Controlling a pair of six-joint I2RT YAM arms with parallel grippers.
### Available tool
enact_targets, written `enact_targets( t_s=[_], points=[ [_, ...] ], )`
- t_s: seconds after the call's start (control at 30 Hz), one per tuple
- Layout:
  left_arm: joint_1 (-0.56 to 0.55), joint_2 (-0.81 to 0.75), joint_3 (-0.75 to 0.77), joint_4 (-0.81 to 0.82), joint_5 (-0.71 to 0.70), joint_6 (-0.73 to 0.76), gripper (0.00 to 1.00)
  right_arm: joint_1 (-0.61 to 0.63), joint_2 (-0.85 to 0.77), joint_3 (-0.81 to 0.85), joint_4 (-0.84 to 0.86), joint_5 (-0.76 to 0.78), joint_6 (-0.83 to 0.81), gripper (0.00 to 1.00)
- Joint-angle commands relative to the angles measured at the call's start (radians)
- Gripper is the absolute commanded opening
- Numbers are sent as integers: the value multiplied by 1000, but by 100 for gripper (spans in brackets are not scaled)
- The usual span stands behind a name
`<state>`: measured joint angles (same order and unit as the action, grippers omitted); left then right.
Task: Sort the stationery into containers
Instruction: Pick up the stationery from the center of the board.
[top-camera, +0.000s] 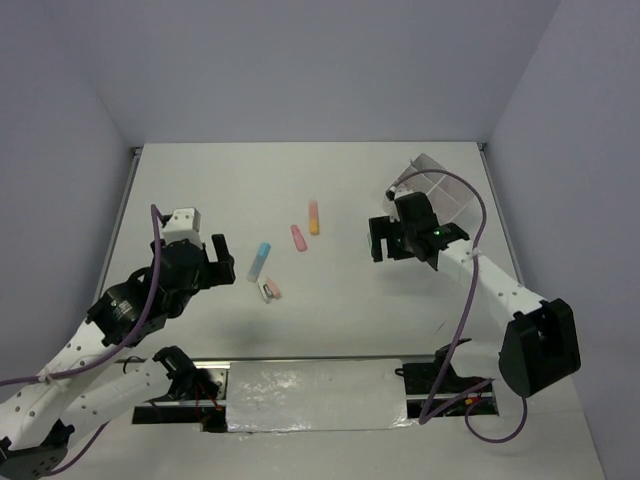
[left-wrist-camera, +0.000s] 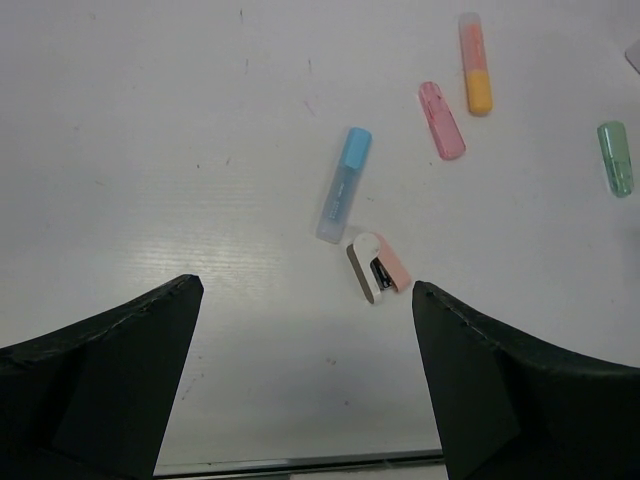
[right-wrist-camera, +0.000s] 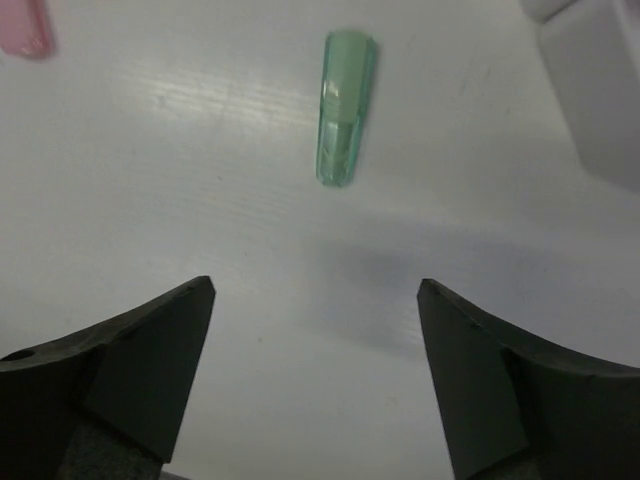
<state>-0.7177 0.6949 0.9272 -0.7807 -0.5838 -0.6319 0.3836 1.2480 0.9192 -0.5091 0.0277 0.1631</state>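
On the matte white table (top-camera: 330, 180), a short translucent pale-green piece (right-wrist-camera: 344, 108)

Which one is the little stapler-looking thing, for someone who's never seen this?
On the white table, find the pastel sticks at its middle. At the near end of the blue stick lies the mini stapler: short, pink and white, dark inside, unlike the slim sticks.

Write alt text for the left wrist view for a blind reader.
Open left gripper, black fingers framing a white table where a small pink-and-white stapler lies beside a blue plastic tube; farther off lie a pink tube, an orange tube and a green tube.
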Motion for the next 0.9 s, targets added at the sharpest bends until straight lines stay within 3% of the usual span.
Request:
enact_targets(
  t_s=[0.0,0.03,0.23,0.67,0.87],
  points=[
    [7,-26,9,12,-31,-12,99,5,46,-28,101,-15,36,86],
    [8,-28,9,14,-30,-14,99,5,66,-28,98,-20,38,78],
    [8,-14,7,21,-8,-2,99,3,262,38,84,52,26,65],
    [11,3,4,41,38,21,99,-2,554,274,47,98,-27,61],
    [11,-8,2,43,39,21,99,-3,604,274,47,92,-33,51]
  ],
)
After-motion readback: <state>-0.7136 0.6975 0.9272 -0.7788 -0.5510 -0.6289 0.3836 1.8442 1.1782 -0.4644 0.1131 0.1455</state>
